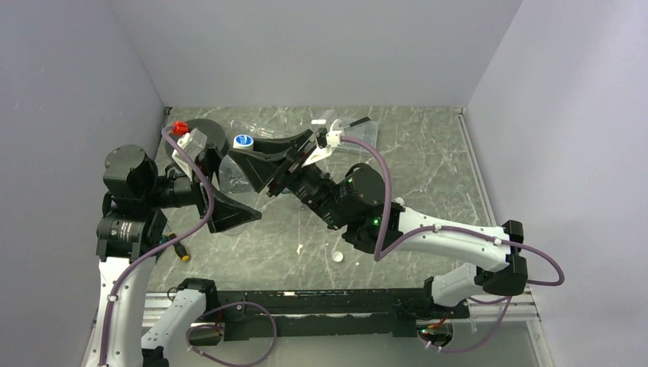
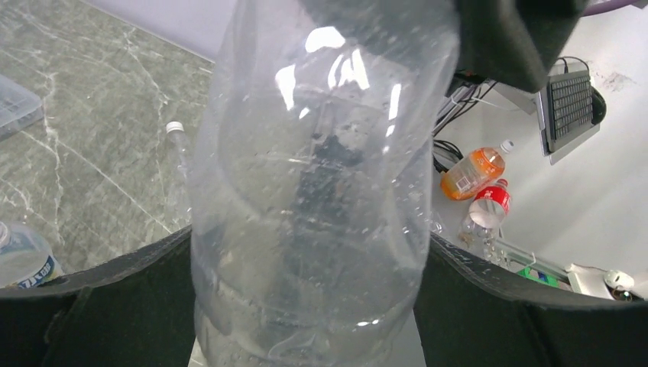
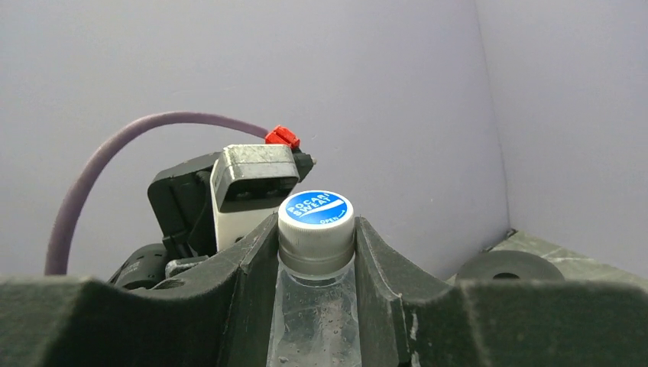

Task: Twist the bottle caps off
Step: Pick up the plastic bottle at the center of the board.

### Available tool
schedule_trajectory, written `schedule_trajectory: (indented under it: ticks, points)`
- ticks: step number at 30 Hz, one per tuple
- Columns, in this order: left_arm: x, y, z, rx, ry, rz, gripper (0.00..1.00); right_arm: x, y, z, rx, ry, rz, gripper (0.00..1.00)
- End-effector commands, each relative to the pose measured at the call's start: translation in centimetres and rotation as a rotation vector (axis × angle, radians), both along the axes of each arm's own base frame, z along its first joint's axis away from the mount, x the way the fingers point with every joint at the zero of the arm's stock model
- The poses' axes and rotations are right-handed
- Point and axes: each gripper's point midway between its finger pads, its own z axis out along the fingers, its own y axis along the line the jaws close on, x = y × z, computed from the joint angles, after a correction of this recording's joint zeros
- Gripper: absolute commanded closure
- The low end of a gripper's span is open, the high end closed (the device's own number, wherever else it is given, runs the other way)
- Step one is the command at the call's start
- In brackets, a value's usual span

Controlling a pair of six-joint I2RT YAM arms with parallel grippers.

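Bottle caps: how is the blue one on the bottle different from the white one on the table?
The blue-topped cap sits on its bottle, gripped by the right end effector; the loose white cap lies alone on the table. The blue-topped cap shows blue with writing; the loose white cap looks plain white. Both are small and round.

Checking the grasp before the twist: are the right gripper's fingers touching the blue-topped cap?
Touching. The right wrist view shows the cap pinched between both fingers of the right gripper, no gap visible on either side.
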Motion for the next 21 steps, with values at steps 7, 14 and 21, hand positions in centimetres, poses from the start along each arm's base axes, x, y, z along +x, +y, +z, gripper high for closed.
schedule_trajectory:
  ticks: [7, 14, 21]
  points:
    - [-0.8, -0.1, 0.5, 0.0, -0.052, -0.079, 0.41, -1.4, -1.6, 1.7, 0.062, -0.056, 0.033, 0.91]
    - [-0.6, 0.1, 0.2, 0.023, -0.114, -0.051, 0.65, -1.1, -3.2, 1.9, 0.023, -0.051, -0.003, 0.54]
    - [0.7, 0.8, -0.9, 0.116, -0.294, 0.041, 0.83, 0.8, -3.5, 3.0, -0.125, 0.062, -0.052, 0.08]
